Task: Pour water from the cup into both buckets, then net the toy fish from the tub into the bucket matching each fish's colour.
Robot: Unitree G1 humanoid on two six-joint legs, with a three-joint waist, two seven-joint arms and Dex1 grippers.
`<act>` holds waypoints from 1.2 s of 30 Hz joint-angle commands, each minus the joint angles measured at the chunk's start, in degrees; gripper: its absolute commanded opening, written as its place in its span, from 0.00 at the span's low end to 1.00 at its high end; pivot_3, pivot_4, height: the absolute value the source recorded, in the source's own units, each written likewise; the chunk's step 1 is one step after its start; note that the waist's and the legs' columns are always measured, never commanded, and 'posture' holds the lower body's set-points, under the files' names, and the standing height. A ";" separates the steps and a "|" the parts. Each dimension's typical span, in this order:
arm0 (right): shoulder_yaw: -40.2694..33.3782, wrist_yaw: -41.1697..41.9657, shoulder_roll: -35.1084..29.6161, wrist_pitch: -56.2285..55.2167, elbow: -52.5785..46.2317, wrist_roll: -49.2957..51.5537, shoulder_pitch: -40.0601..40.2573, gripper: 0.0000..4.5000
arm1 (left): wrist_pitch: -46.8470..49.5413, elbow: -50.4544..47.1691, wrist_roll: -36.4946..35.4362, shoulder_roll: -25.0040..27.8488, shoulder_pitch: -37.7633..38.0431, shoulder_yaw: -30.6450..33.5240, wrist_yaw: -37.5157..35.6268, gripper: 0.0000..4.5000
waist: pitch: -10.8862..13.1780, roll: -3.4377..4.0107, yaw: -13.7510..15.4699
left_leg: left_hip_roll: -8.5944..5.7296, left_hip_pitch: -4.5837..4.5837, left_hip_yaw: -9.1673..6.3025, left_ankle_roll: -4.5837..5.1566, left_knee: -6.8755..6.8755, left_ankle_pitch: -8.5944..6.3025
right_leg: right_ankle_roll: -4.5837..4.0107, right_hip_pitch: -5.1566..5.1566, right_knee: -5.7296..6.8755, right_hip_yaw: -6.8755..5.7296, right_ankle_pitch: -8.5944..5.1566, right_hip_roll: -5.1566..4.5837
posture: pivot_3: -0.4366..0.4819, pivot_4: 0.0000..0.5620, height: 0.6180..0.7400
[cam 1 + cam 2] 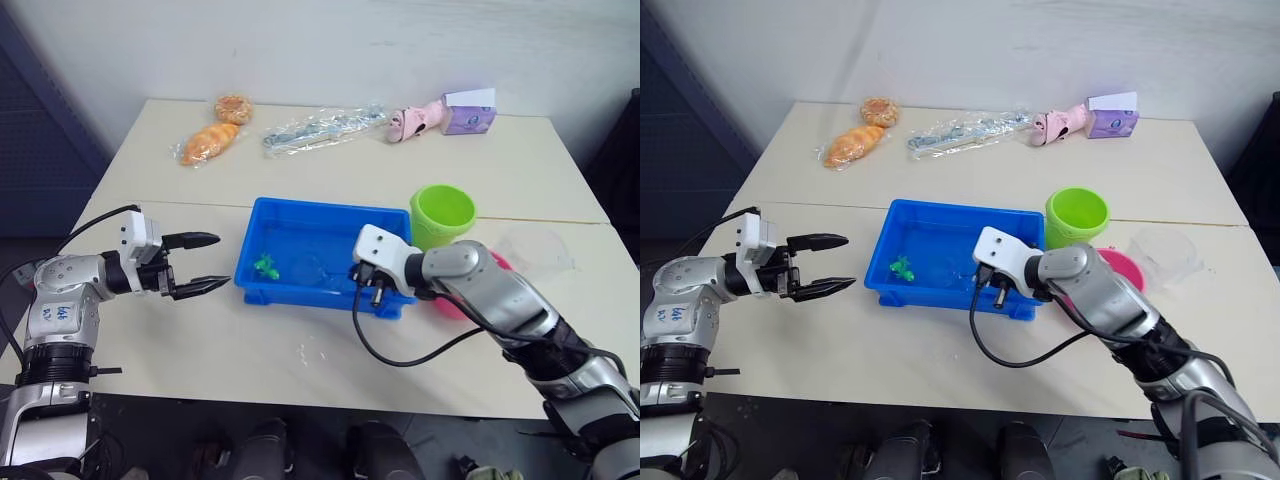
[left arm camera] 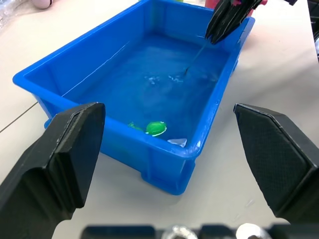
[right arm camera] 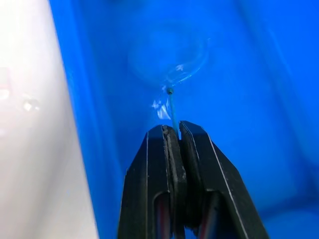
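While right tool [image 3: 174,130] pinches thin handle of net [image 3: 172,107], net hoop sits low inside blue tub [image 1: 322,212], mid-table near front edge. One green fish [image 1: 265,266] visible at tub's left end. Two buckets: lime green one [image 1: 441,214] at tub's far right corner, pink one [image 1: 1121,270] just behind right arm. One clear cup [image 1: 537,250] near table's right edge. Left tool [image 1: 195,265] hovers left of tub, fingers spread wide, empty. Right wrist view shows closed grip on handle.

Open table [image 1: 250,350] fronts the tub [image 1: 300,215]; green bucket [image 1: 442,213] crowds its far-right corner.
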 commanded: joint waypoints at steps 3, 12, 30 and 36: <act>-1.77 1.15 3.76 0.41 2.24 0.69 -1.31 0.00 | 0.17 -2.83 -0.15 0.70 1.13 0.93 0.72 0.99 | 0.00 0.00 0.02 | 0.00 0.01 0.01 0.00 0.00 0.00 | 0.00 -0.03 0.08 0.00 0.00 0.00 | 0.48 0.27 1.00; -6.43 0.27 8.18 -0.07 3.47 2.70 -0.09 0.00 | 0.40 -3.40 -0.13 0.20 1.54 0.73 1.77 0.99 | 0.00 0.00 0.09 | 0.00 0.01 0.00 -0.01 0.00 0.00 | 0.00 -0.04 0.08 0.00 0.00 0.00 | 0.48 0.27 1.00; -18.78 1.11 2.71 6.11 -9.81 11.17 8.04 0.00 | 3.11 -2.98 -2.44 -1.57 -1.89 1.49 3.56 0.99 | 0.00 0.00 0.19 | 0.00 0.00 0.01 -0.01 -0.04 0.00 | 0.00 -0.05 0.04 0.02 0.00 -0.01 | 0.48 0.27 1.00; -29.11 -0.95 0.84 10.43 -16.85 16.42 12.35 0.00 | 5.20 -6.85 -3.89 -4.40 -5.39 0.58 4.60 0.99 | 0.01 -0.02 0.24 | -0.01 -0.01 -0.01 -0.01 -0.08 -0.01 | 0.00 -0.04 0.01 0.01 0.00 -0.01 | 0.48 0.27 1.00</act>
